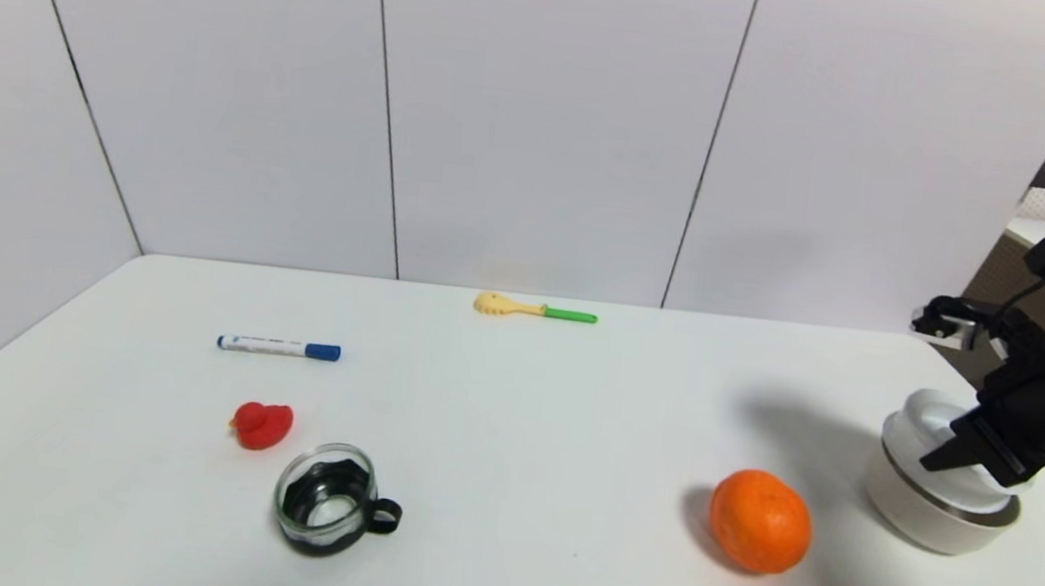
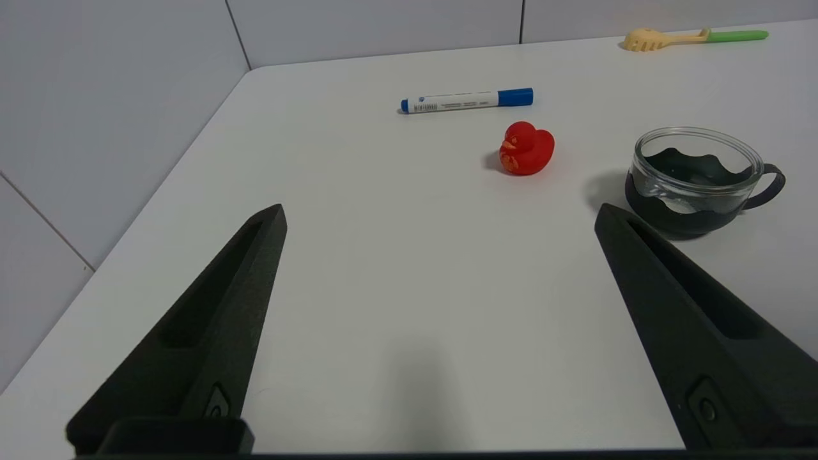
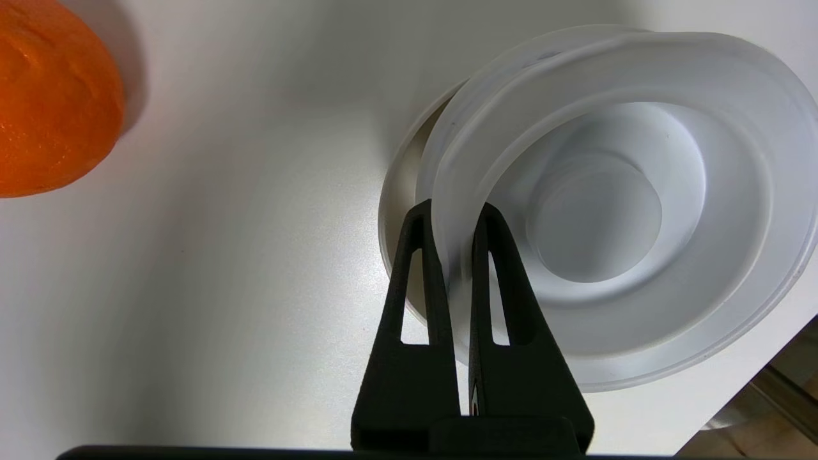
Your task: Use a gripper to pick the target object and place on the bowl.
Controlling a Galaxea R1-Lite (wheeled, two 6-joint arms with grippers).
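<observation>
Both fingers of the right hand (image 3: 452,214) pinched on the white lid's (image 3: 613,211) rim, over the bowl (image 1: 931,516).

Orange (image 1: 760,521) just beside bowl (image 1: 931,516)

no readable text anywhere. only candidate is the marker (image 2: 466,101): white barrel has a printed label with a small barcode-like patch near the blue-tipped end, but the print is too small to make out, no brand or number legible. in the head view the same marker (image 1: 279,346) shows just a faint dark line of print. nothing printed that can be seen on any other item.
</observation>
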